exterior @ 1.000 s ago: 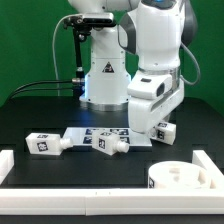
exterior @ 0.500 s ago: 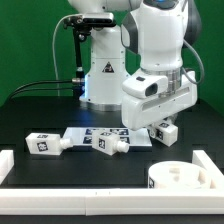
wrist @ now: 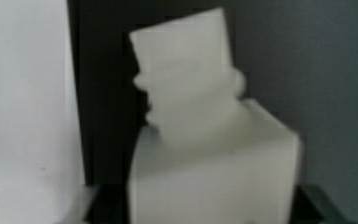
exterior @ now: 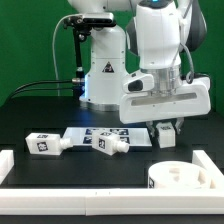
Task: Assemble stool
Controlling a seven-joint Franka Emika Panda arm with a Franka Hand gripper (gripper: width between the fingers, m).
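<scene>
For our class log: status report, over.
Tool opening around one leg. Two loose legs at marker board; seat apart. Nothing blocking.

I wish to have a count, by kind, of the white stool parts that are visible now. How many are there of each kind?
Short chunky white plastic leg: 3
Round white plastic disc seat: 1
Total: 4

No words or numbers are legible; only marker tags (exterior: 41, 144) on stool parts (exterior: 58, 146) and the marker board (exterior: 75, 134).
</scene>
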